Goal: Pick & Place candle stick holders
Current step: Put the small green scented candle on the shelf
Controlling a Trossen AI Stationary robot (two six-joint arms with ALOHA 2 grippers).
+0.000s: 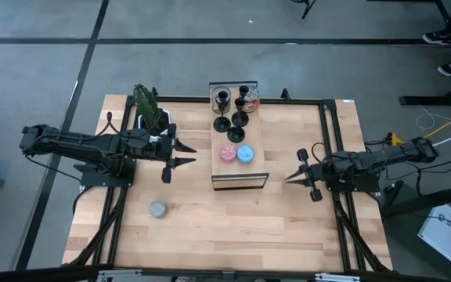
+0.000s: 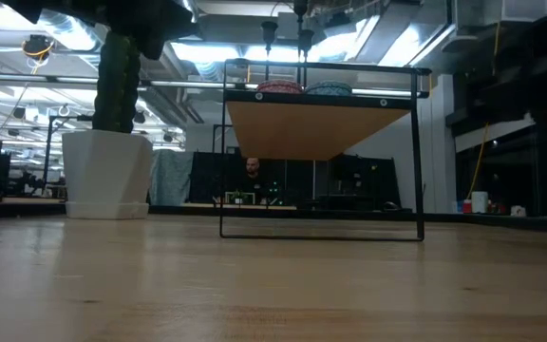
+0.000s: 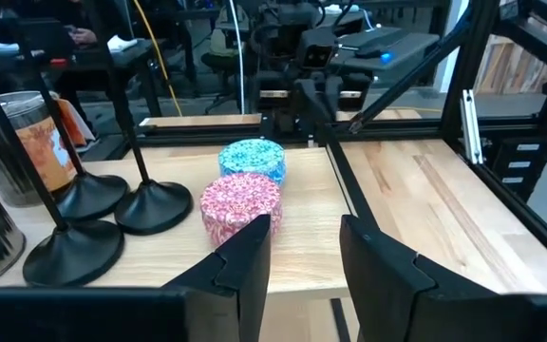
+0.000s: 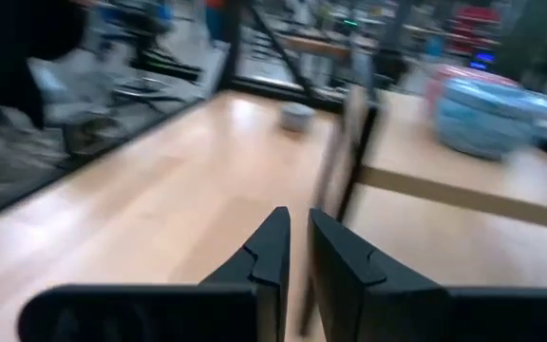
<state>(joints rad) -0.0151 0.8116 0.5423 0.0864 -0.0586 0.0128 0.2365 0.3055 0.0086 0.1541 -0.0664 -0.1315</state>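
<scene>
Candle stick holders [image 1: 234, 108] stand on raised shelf [image 1: 257, 160]; left gripper [image 1: 185, 154] empty beside it.

Robotics lab: framed wooden table [image 1: 210, 227], concrete floor [image 1: 210, 63], cluttered workstations [image 2: 17, 180].

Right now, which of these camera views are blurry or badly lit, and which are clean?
Right wrist view: motion-smeared, the blue disc and table streaked. Low view: backlit by ceiling lights, the raised shelf and potted cactus still readable. Left wrist view: sharp on the candle stick holders. High view: evenly lit.
</scene>
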